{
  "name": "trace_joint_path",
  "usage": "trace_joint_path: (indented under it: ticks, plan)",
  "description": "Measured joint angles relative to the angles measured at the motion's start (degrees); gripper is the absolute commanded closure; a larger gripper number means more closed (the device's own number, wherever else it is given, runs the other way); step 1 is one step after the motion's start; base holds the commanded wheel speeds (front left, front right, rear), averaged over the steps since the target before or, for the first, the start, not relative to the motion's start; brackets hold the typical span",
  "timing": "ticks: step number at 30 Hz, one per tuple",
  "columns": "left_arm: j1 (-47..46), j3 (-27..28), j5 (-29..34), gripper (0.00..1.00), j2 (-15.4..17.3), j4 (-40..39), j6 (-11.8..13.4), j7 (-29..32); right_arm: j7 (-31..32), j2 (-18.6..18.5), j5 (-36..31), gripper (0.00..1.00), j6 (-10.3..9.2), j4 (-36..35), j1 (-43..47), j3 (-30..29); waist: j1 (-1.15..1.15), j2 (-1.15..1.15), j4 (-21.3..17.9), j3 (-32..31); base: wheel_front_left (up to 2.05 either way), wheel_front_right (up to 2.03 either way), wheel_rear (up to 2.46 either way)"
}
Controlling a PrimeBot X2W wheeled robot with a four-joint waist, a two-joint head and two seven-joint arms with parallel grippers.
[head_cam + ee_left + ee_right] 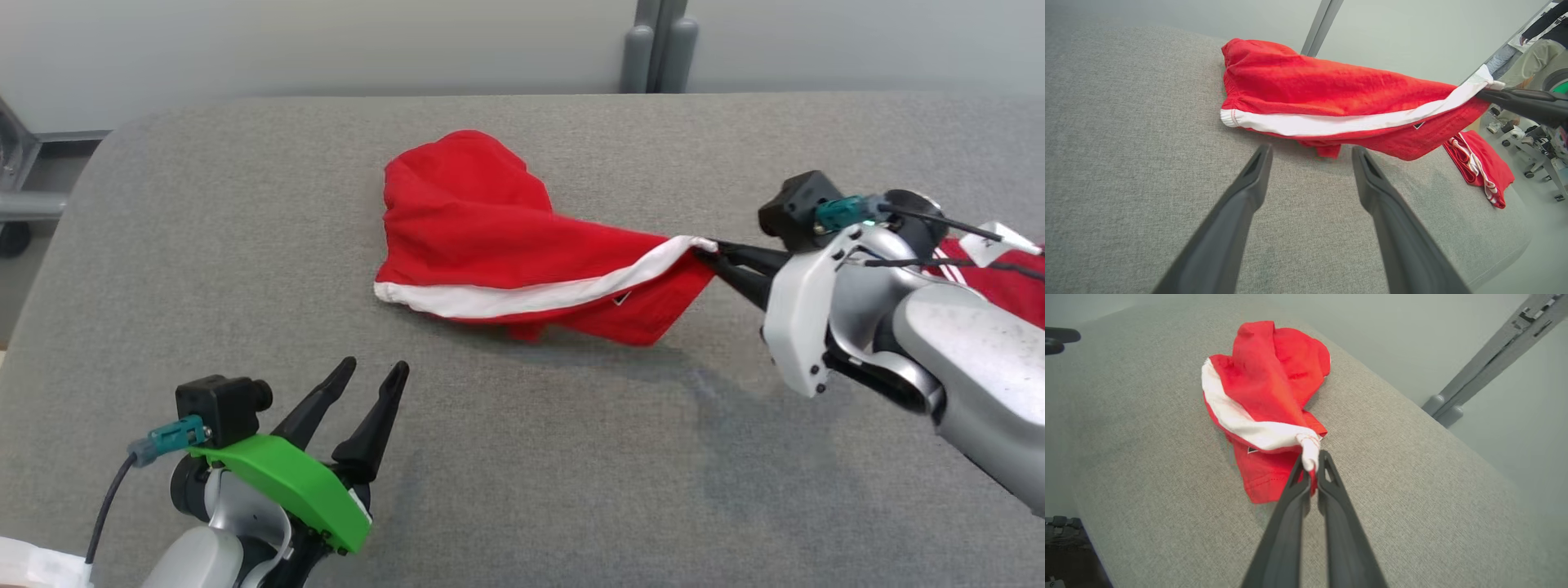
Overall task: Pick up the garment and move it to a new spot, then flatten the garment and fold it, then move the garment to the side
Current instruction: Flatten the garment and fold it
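I grip one red garment [482,220], my right gripper [712,251] clamped on its white band.
My left gripper [375,371] hovers, fingers apart; one folded red garment [1480,165] lies at the table's far right edge.

Right gripper [1312,463] is pinched tight on the white band end of the crumpled red shorts [1265,379], rest lying on grey cushion [1412,490].

- We see bare table [204,269] left of the garment [482,229] and all along its near side.
- The right gripper [713,251], clamped on the garment's white band, blocks our way from the right.
- A folded red cloth [1492,169] takes the table's far right edge.
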Motion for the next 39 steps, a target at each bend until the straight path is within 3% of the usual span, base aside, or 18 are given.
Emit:
trace_joint_path:
  ticks: [10,14,27,39]
  plan:
    - [-0.39,-1.37,0.67,0.00,0.37,-1.79,0.04,2.08,-2.69,-7.94,3.55,1.00,-6.03,-1.40,5.71,-6.83,0.00,0.00,-6.85,1.90,0.00,0.00,0.00]
    - [-2.22,-2.49,0.74,0.00,0.25,-2.07,0.04,3.90,-3.61,-10.05,3.43,1.00,-6.90,-2.43,6.62,-7.45,0.00,0.00,-8.17,3.29,0.00,0.00,0.00]
    - [-10.70,-6.27,4.30,0.00,-0.41,3.55,0.05,9.64,-9.77,-4.44,2.46,1.00,-7.72,-6.92,7.47,-8.01,0.00,0.00,-12.31,11.89,0.00,0.00,0.00]
    - [-13.65,-6.55,5.89,0.00,-1.14,10.65,0.01,9.27,-12.63,-4.57,1.37,1.00,-8.66,-6.01,7.50,-8.51,0.00,0.00,-14.78,15.03,0.00,0.00,0.00]
